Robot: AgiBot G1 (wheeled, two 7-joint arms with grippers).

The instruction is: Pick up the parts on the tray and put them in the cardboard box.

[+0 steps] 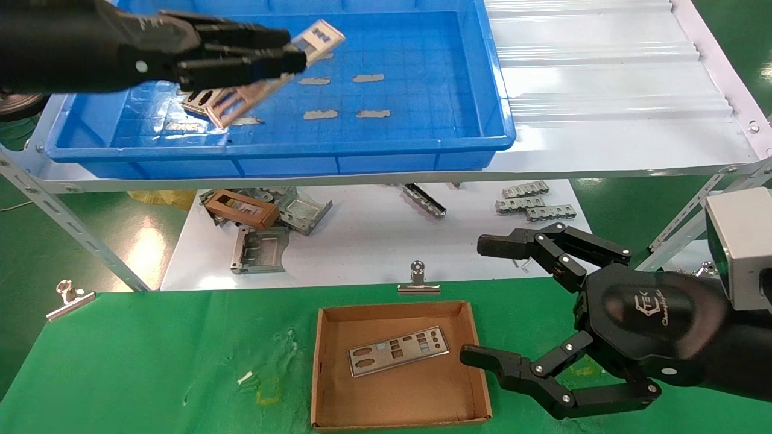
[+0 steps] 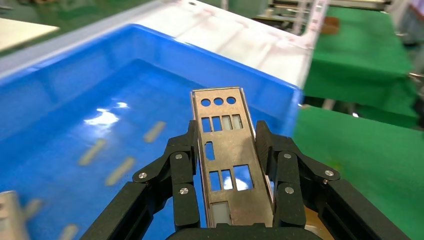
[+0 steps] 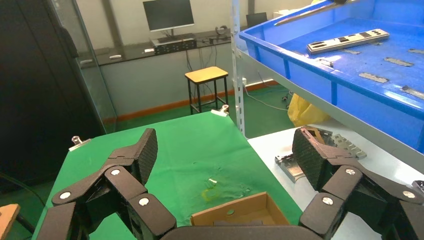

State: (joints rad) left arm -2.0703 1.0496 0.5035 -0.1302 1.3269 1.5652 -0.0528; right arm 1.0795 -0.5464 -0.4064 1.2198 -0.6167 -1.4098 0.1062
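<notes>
So the left gripper (image 1: 289,51) is clamped on a thin silver plate (image 2: 223,150) punched with three round holes and rows of rectangular slots, held up over the blue tray (image 1: 386,150); its long axis runs straight out from between the fingers. A second plate (image 1: 226,103) under it is mostly hidden by the gripper. Another plate (image 1: 398,350) lies flat in the cardboard box (image 1: 398,410), angled slightly. The right gripper (image 1: 482,301) sits wide open beside the box

Bright, even overhead light, white glare patches on the tray (image 1: 386,154) floor (left wrist view's background blurred)
</notes>
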